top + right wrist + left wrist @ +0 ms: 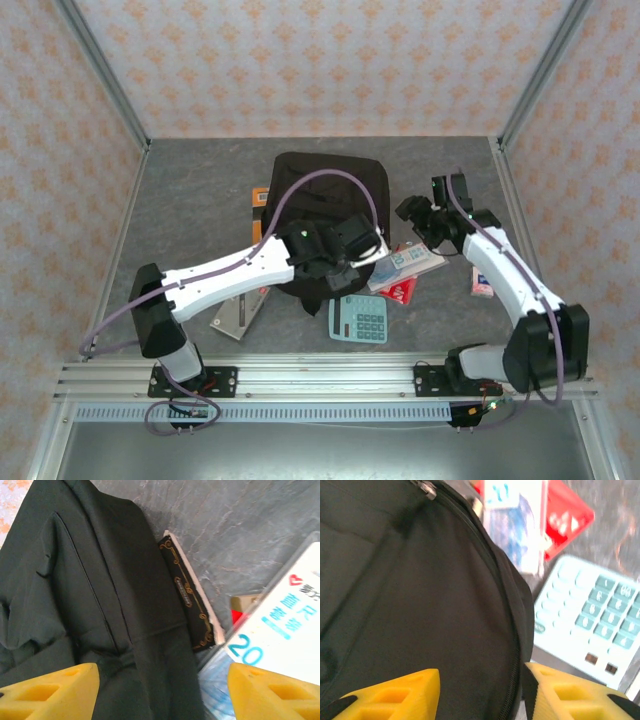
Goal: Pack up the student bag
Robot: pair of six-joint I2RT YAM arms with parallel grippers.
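The student bag (320,185) is a large black fabric backpack lying mid-table. My left gripper (368,243) hovers over its near right edge. In the left wrist view this gripper (482,674) is open, and the bag's cloth (420,590) and zipper line run between the yellow fingers without being pinched. My right gripper (413,212) hangs at the bag's right side. Seen from its wrist, that gripper (164,672) is open wide over the bag (75,580), beside a black book with gold trim (192,605) tucked against the bag.
A pale blue calculator (358,318) lies in front of the bag. A white-and-blue packet (410,262) and a red booklet (402,290) sit right of it. An orange book (259,212) pokes out at the bag's left, a grey item (240,312) lies under the left arm, and a small item (483,280) lies far right.
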